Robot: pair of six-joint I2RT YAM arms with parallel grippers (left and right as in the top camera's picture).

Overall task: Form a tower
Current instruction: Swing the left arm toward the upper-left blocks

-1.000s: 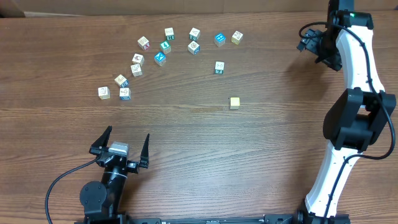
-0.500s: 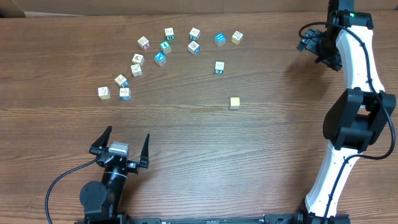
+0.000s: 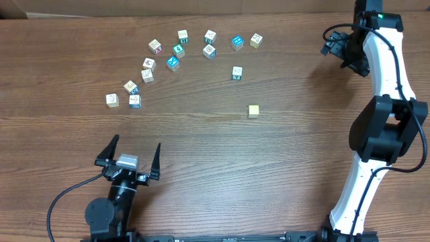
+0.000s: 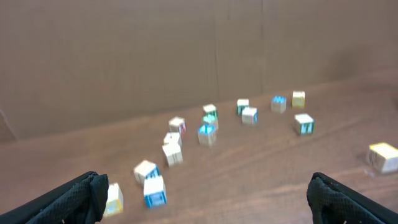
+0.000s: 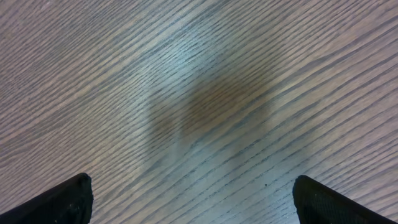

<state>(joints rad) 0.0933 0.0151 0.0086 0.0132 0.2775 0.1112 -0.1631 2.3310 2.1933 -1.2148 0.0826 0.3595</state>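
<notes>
Idling spread and empty, left hand [image 3: 136, 144] and right hand [image 5: 193, 199] sit well clear of the yellow cube [image 3: 253, 111], set alone seemingly as tower base.

Looks like a robot lab bench, my white arm [image 3: 384, 74] mounted at the edge of a wood-grain table [image 3: 215, 148], plain cardboard wall [image 4: 155, 56] behind
</notes>
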